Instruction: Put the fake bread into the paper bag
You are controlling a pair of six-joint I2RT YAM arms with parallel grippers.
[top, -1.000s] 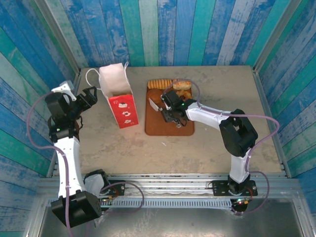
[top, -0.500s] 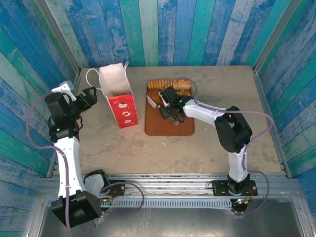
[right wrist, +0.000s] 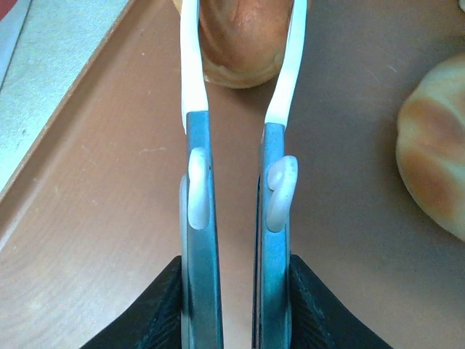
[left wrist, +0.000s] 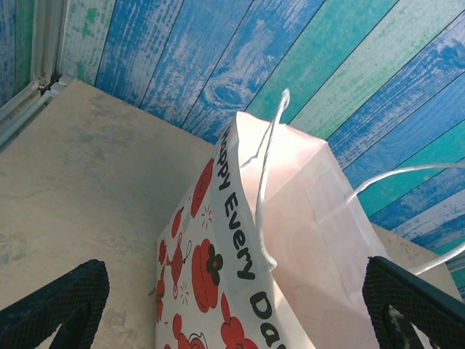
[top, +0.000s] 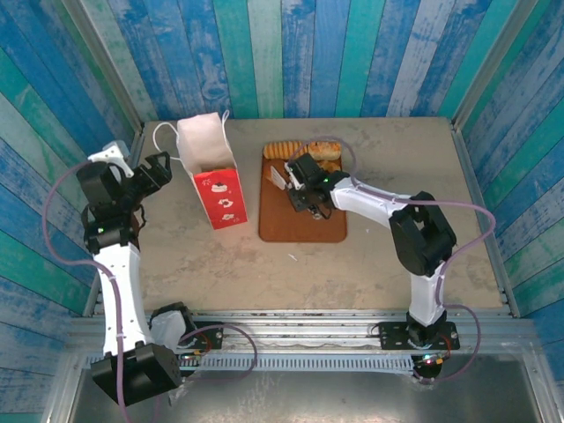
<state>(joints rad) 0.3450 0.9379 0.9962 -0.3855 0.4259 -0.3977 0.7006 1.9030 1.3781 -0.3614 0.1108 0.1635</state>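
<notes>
Along the paper bag [left wrist: 305, 218] runs "Happy Every Da"; left pincer [top: 157, 173] gapes, right pincer [right wrist: 242, 29] clamps tongs [right wrist: 240, 62].

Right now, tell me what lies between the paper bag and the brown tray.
Nothing: in the top view a narrow strip of bare tabletop separates the paper bag from the brown tray.

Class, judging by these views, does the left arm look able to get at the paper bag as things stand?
Probably yes: the left end effector is open and faces the upright paper bag close by, with bare table between them.
</notes>
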